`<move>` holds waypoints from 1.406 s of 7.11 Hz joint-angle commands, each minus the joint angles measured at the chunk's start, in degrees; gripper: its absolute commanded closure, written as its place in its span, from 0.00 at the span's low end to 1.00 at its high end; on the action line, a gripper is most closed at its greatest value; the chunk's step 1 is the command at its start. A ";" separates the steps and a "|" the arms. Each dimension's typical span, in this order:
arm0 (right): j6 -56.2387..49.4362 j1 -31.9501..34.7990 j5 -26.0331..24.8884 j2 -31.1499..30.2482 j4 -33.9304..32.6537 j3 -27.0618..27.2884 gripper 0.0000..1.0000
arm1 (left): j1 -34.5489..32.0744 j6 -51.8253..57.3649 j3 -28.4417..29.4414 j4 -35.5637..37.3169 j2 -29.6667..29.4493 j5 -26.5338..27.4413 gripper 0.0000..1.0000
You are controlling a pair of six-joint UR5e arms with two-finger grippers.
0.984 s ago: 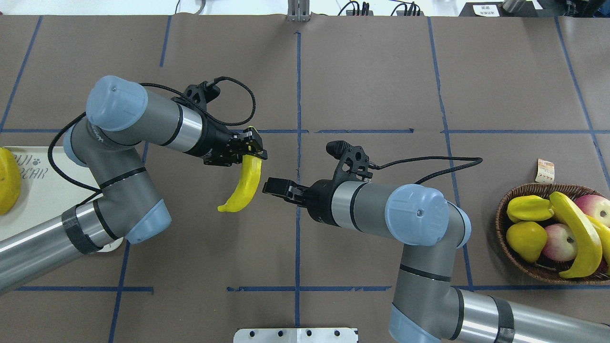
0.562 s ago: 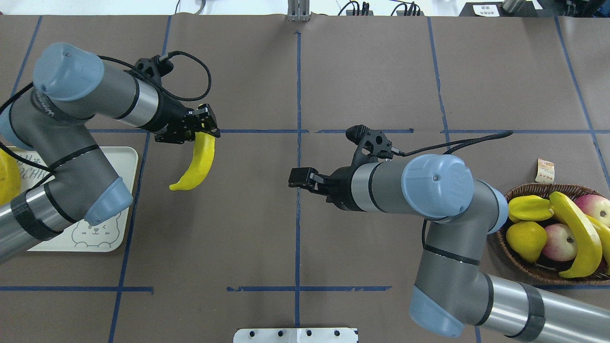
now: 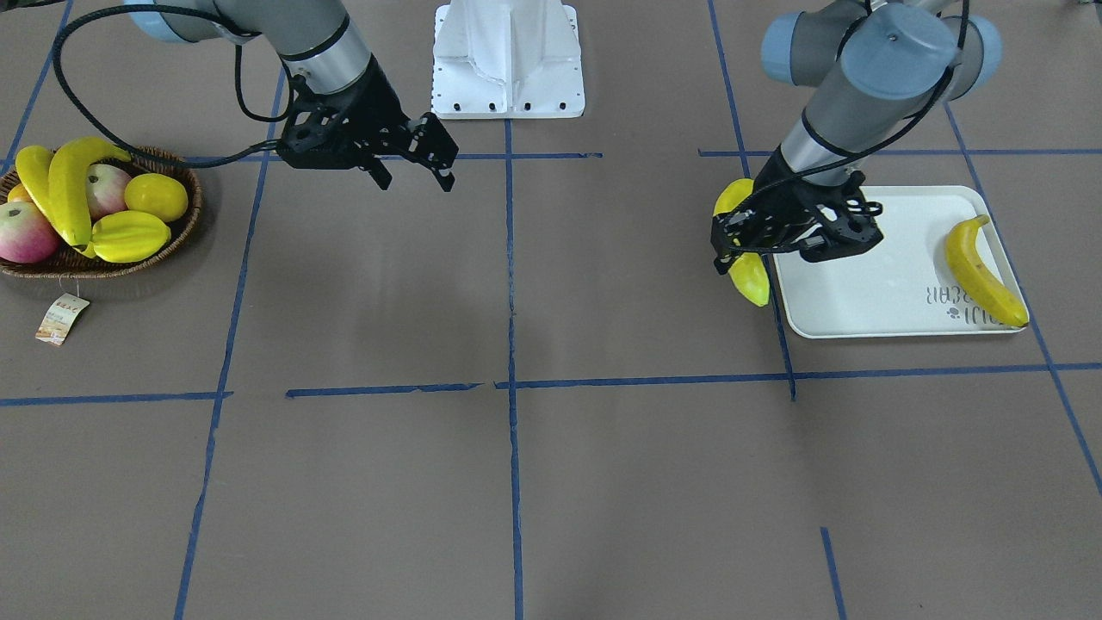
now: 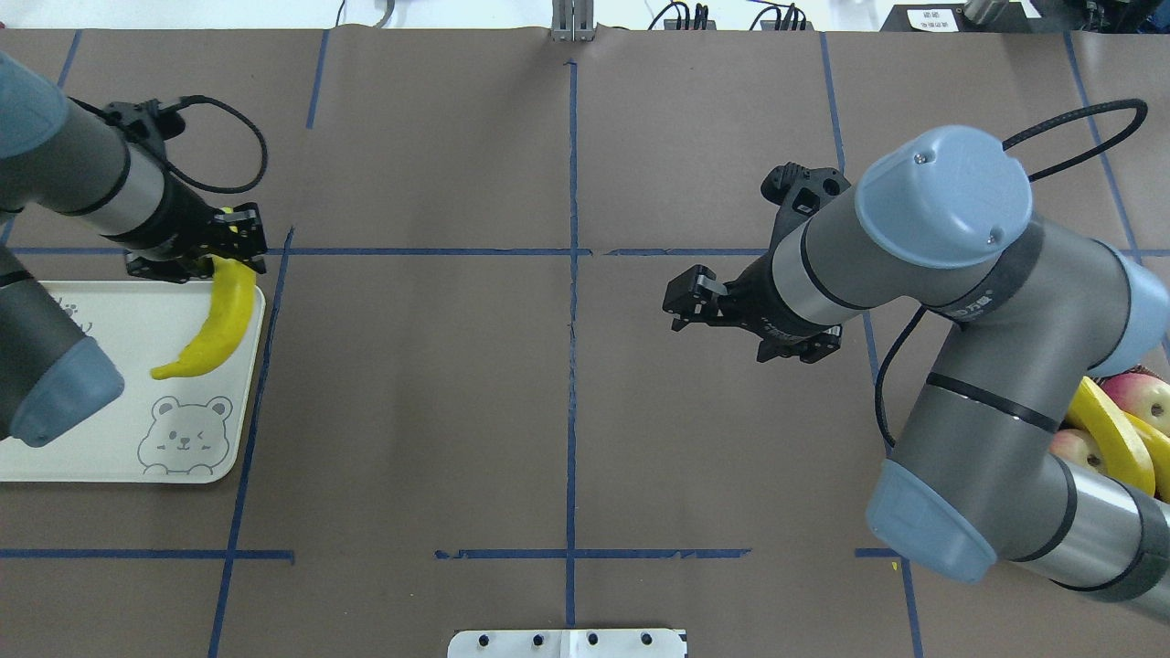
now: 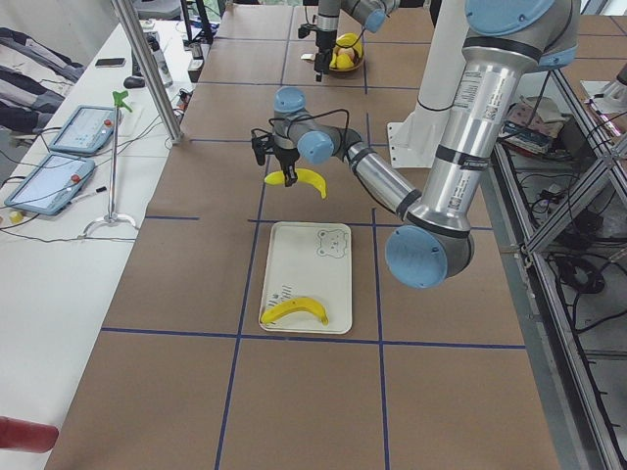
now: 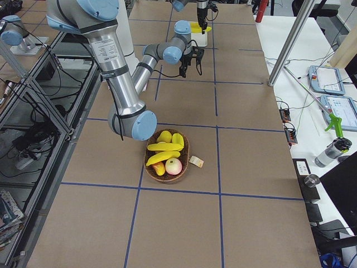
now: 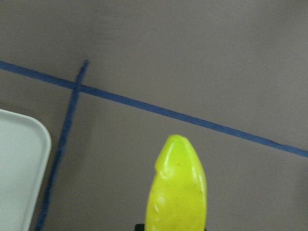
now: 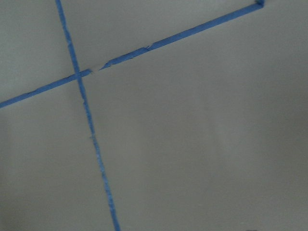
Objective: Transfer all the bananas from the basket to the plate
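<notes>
Beside the cream rectangular plate (image 4: 119,429), left end effector (image 4: 239,245) grips a curved yellow banana (image 4: 219,320), seemingly awaiting placement; right end effector (image 3: 415,176) gapes empty.

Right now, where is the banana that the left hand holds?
The banana hangs at the overhead view's far left, gripped by the left hand, close to the plate's right edge in that view.

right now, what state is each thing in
left gripper: jaws shut on held banana
held banana: in the air beside the plate
right gripper: jaws open, empty
loose banana: lying flat on plate
basket: holds two basket bananas and other fruit
</notes>
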 commanded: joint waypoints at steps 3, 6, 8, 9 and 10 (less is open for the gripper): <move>-14.53 4.78 0.42 -2.89 -17.30 6.92 0.00 | -9.13 -4.08 4.15 -4.78 10.16 -0.67 1.00; -16.04 5.75 0.33 -3.71 -17.30 7.10 0.00 | -9.05 -12.55 17.31 -29.63 15.35 -0.58 1.00; -16.04 5.75 0.34 -3.79 -17.30 7.45 0.00 | -8.70 -14.48 23.94 -38.03 14.92 -0.58 0.97; -16.04 5.75 0.33 -3.79 -17.30 7.45 0.00 | -8.53 -15.45 24.13 -38.13 14.83 -0.58 0.88; -16.04 5.75 0.33 -3.79 -17.30 7.45 0.00 | -8.52 -15.45 24.22 -38.13 14.83 -0.67 0.68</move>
